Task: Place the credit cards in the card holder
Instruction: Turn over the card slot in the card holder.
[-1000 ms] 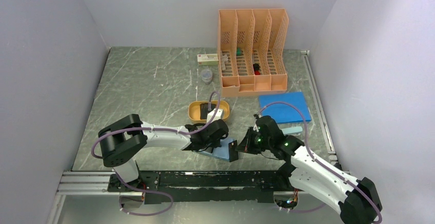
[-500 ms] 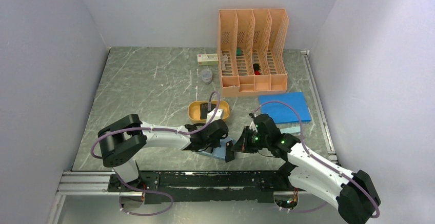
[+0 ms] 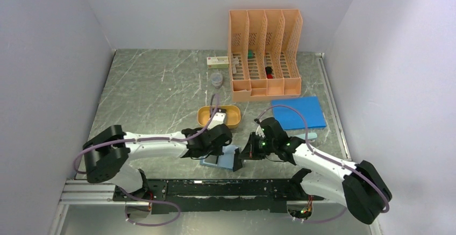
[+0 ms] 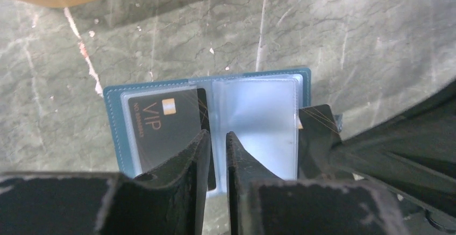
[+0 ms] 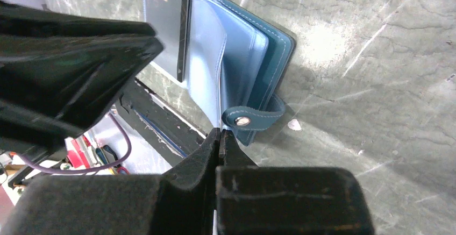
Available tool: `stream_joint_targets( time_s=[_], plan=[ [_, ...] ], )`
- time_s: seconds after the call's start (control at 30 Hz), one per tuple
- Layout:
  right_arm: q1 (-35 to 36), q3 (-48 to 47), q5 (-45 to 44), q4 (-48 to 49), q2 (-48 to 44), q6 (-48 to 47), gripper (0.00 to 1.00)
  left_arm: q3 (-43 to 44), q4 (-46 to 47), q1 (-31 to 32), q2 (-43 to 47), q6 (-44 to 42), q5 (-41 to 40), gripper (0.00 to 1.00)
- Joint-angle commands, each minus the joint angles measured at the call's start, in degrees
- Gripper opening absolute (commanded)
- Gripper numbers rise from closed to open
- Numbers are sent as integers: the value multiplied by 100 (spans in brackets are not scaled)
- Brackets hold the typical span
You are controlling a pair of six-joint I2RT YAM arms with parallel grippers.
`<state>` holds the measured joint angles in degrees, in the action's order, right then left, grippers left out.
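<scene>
Where white walls (image 3: pixel 48 57) boxed the marble table (image 3: pixel 150 90), the left gripper (image 4: pixel 218 136) hung slightly parted, the right gripper (image 5: pixel 219 134) clenched a credit card (image 4: pixel 314 133).

A robotics lab bench is shown, not a home or a shop. A grey marble-patterned table (image 3: pixel 150 90) is closed in on three sides by plain pale walls (image 3: pixel 54 57). Two white-and-black robot arms, the left arm (image 3: pixel 156 144) and the right arm (image 3: pixel 322 165), are mounted on a black plate (image 3: pixel 215 189) fixed to an aluminium rail (image 3: pixel 86 192) at the near edge. Purple cables (image 3: pixel 301 111) are looped along the arms. A few office props, such as an orange file organiser (image 3: pixel 264 52), are laid out on the table.
</scene>
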<state>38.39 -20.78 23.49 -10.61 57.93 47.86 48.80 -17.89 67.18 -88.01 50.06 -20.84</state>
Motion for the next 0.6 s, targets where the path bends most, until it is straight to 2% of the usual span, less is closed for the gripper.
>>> stream_joint_targets(
  time_s=[0.0,0.13,0.27,0.57],
  plan=[
    [81,-259,234,502,332,-184,0,-202,-272,-29,569,281,-186,24],
    [195,-427,356,677,565,-206,0,-297,-249,-45,914,258,-164,32],
    [321,-473,456,943,810,-144,0,-532,273,-113,1080,144,216,40],
    [437,-498,414,1257,1127,3,0,-685,690,-327,990,8,638,44]
  ],
)
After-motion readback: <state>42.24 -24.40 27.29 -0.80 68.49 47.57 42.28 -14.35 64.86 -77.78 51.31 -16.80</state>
